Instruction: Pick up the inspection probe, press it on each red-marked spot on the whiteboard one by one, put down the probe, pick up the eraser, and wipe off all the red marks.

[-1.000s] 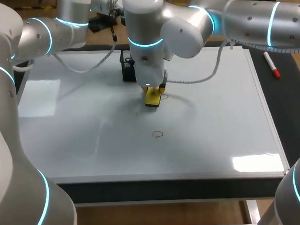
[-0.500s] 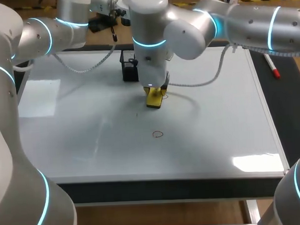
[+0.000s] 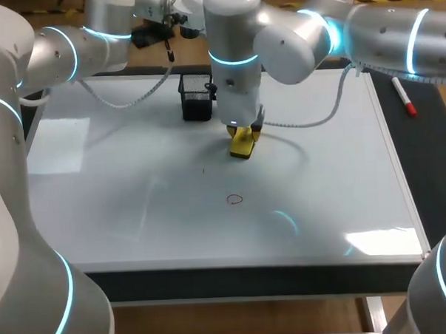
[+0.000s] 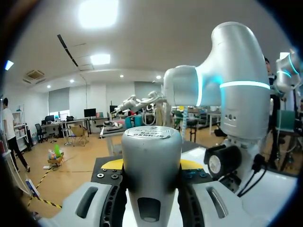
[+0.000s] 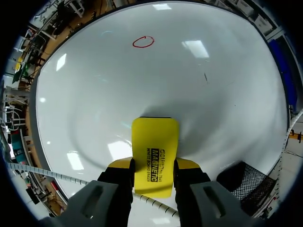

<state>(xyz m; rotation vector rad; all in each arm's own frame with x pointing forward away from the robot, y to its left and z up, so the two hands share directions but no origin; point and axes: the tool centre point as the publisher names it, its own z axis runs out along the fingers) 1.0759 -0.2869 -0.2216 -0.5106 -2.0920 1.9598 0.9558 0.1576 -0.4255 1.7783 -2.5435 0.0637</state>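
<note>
One red circle (image 3: 235, 199) remains on the whiteboard (image 3: 99, 202), well apart from the eraser (image 3: 243, 144).

- Right gripper (image 5: 154, 165): clamped on the yellow eraser from both sides, pad flat on the board. It has slid to the robot's right in the last second. The faint red mark at its edge no longer shows.
- Judgement: one mark wiped, one left.
- Left gripper (image 4: 151, 166): beyond the board's far edge, closed around the grey inspection probe (image 4: 151, 182).

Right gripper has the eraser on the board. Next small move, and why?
Probably slide the eraser on to the right and a little toward the far edge, not yet onto the red circle. The right gripper holds it against the whiteboard and is already sliding it to the right; that circle, ahead of the gripper, is the only red mark I can see.
</note>
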